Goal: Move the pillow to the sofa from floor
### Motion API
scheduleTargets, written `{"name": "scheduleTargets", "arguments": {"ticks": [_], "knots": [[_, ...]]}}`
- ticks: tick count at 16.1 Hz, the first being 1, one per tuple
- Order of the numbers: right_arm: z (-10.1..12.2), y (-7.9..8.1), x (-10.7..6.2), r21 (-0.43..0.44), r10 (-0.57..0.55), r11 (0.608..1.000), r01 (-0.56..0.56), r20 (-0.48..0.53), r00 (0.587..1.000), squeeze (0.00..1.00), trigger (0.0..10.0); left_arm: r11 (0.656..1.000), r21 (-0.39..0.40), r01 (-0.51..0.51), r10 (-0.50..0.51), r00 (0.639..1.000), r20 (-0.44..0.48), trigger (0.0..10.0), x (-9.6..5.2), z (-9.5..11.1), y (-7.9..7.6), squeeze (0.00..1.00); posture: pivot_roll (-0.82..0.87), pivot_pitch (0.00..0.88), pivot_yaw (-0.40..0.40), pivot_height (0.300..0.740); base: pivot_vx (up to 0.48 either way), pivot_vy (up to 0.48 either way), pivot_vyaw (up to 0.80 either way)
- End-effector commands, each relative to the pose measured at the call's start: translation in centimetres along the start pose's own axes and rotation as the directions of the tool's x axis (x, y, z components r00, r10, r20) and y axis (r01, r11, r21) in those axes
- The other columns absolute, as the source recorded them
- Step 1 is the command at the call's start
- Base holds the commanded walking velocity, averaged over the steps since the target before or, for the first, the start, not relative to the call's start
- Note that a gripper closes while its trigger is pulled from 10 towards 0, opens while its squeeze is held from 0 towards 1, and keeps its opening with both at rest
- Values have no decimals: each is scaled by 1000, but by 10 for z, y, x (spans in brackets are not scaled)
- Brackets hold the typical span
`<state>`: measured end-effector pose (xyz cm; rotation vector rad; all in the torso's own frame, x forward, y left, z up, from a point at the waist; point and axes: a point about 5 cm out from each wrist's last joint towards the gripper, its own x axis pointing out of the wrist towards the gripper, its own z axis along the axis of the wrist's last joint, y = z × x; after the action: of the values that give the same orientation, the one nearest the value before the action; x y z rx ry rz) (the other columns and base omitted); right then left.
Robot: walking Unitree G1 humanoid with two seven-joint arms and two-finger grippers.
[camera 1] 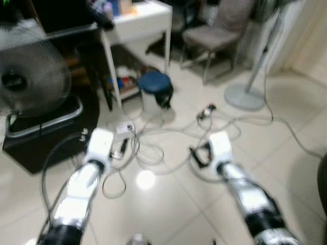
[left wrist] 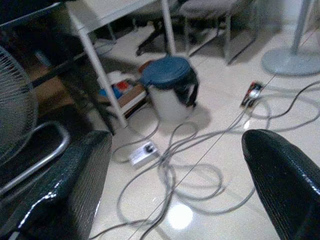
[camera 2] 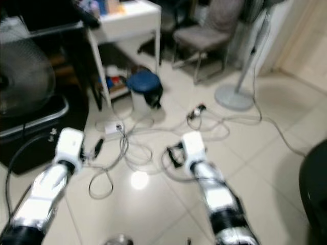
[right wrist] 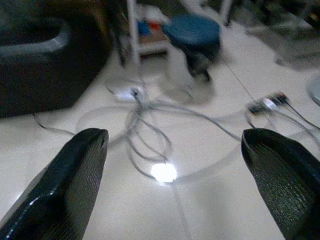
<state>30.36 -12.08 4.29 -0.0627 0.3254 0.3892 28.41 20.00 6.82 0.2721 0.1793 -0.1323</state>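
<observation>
Both silver arms reach forward over a pale tiled floor [camera 1: 168,204]. My left gripper [left wrist: 175,145] is open, its two black fingers [left wrist: 75,185] set wide apart with nothing between them. My right gripper [right wrist: 175,136] is open too, and its fingers [right wrist: 75,175] frame bare floor and cables. In the eye views the left wrist [camera 1: 99,143] hangs over the cables and the right wrist [camera 1: 219,145] is near a black plug. A dark rounded shape [camera 2: 316,178] sits at the right edge; I cannot tell what it is.
Tangled grey cables [camera 1: 153,148] and a power strip [camera 1: 124,127] lie on the floor ahead. Beyond them stand a blue-lidded bin [camera 1: 155,89], a white table [camera 1: 138,23], a chair [camera 1: 214,33] and a fan stand base [camera 1: 245,97]. A fan [camera 1: 30,76] and black box [camera 1: 46,132] stand at left.
</observation>
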Motion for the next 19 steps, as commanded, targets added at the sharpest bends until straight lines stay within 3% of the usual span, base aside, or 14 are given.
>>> {"name": "scheduleTargets", "arguments": {"ticks": [1,19], "knots": [[0,-6,-1,-6,-18,1000,18,-8,1000,0,10000,1000,7,20,-20,1000,22,10000,3,7,-5,0,115,0,10,740,0,0,800],[-4,-7,-1,-6,-26,1000,26,-11,1000,0,10000,998,14,55,-55,998,27,10000,7,8,-11,0,102,0,21,740,0,0,800]]}}
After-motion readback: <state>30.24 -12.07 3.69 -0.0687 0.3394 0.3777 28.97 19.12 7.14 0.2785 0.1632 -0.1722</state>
